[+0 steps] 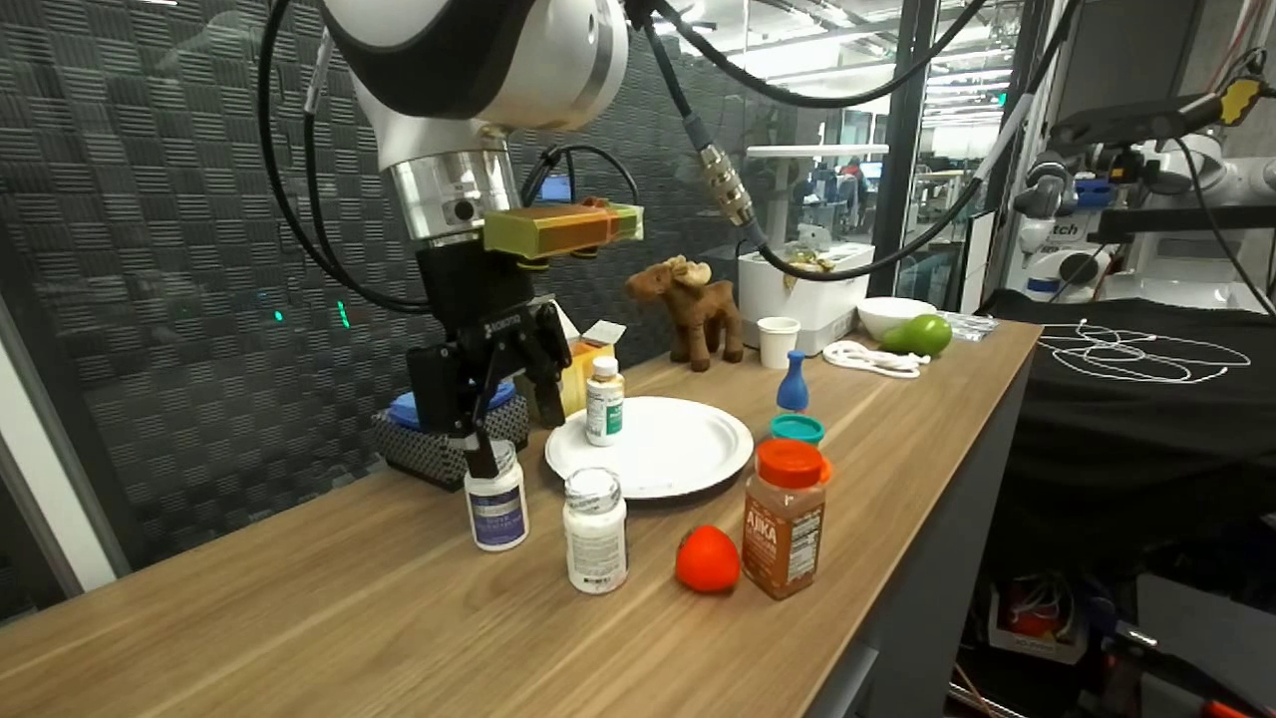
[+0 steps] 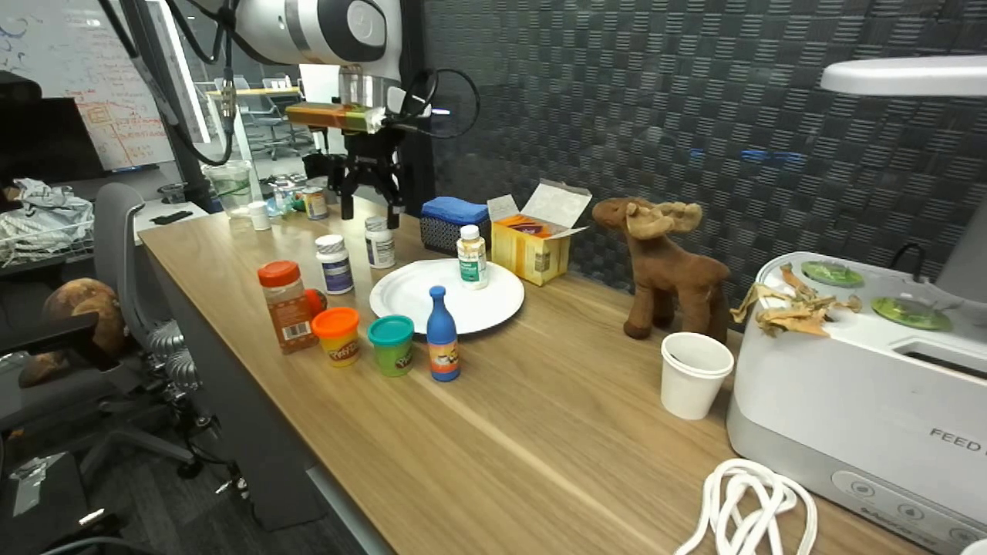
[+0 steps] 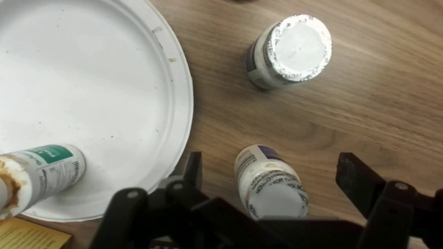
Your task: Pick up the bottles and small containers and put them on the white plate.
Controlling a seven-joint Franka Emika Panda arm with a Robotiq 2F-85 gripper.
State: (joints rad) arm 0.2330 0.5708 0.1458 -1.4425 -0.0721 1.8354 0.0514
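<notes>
My gripper [image 1: 515,444] [image 2: 371,220] [image 3: 270,155] is open over a white pill bottle [image 1: 496,521] [image 2: 380,248] [image 3: 258,169]. In the wrist view this bottle stands between the fingers, apart from both. A second white bottle [image 1: 596,543] [image 2: 335,270] [image 3: 294,52] stands beside it on the table. A green-label bottle [image 1: 604,404] [image 2: 472,260] [image 3: 52,169] stands on the white plate [image 1: 688,449] [image 2: 397,297] [image 3: 104,86]. A red-lidded spice jar [image 1: 783,529] [image 2: 289,312], an orange-lidded tub [image 2: 339,339], a teal-lidded tub [image 1: 797,429] [image 2: 391,347] and a blue bottle [image 1: 793,387] [image 2: 442,339] stand beside the plate.
A red round object [image 1: 708,560] sits by the spice jar. A yellow box [image 2: 532,250] and a dark basket with blue cloth [image 2: 455,223] stand along the wall. A toy moose [image 2: 671,270], paper cups [image 2: 694,378] and a white appliance [image 2: 864,370] stand farther along.
</notes>
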